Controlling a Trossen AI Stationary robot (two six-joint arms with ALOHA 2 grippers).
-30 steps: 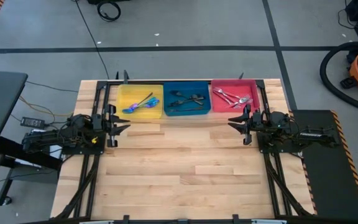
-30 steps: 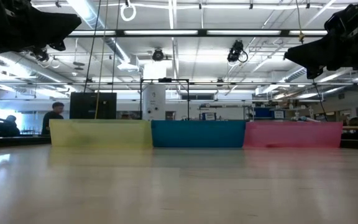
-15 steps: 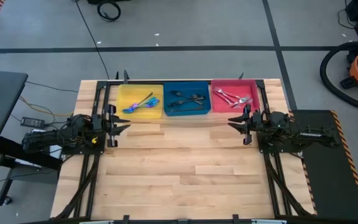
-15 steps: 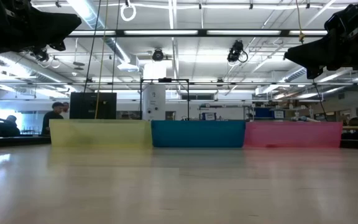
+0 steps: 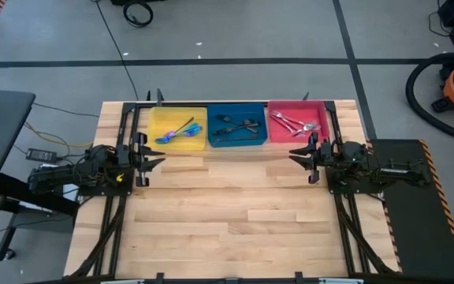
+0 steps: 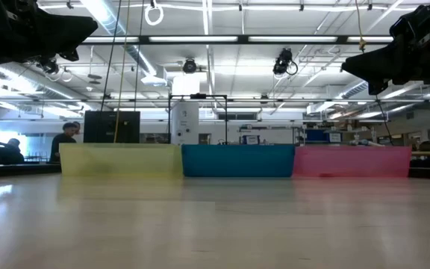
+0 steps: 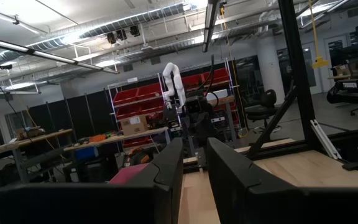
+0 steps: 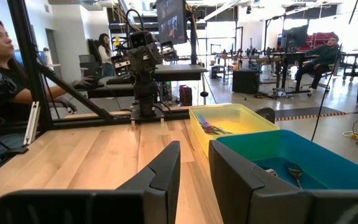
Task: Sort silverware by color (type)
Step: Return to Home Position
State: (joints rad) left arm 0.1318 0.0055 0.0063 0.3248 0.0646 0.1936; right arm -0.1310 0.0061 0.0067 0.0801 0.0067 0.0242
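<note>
High view, arms: left gripper [image 5: 150, 160] and right gripper [image 5: 299, 154] hang near the table's [image 5: 227, 221] side edges, facing each other just in front of the trays; judged parked, since no loose piece lies on the wood
High view, trays: yellow tray [image 5: 158, 117] holds the rainbow-blue forks [image 5: 178, 131]; blue tray [image 5: 215, 111] holds the dark forks [image 5: 237, 128]; red tray [image 5: 275, 107] holds the silver forks [image 5: 294, 123]; sorting looks finished
Low view: three trays side by side along the far edge, walls hiding their contents; arms high at both upper corners
Left wrist view: fingers slightly apart, nothing between them
Right wrist view: fingers likewise parted and empty; yellow and blue trays ahead, forks inside
</note>
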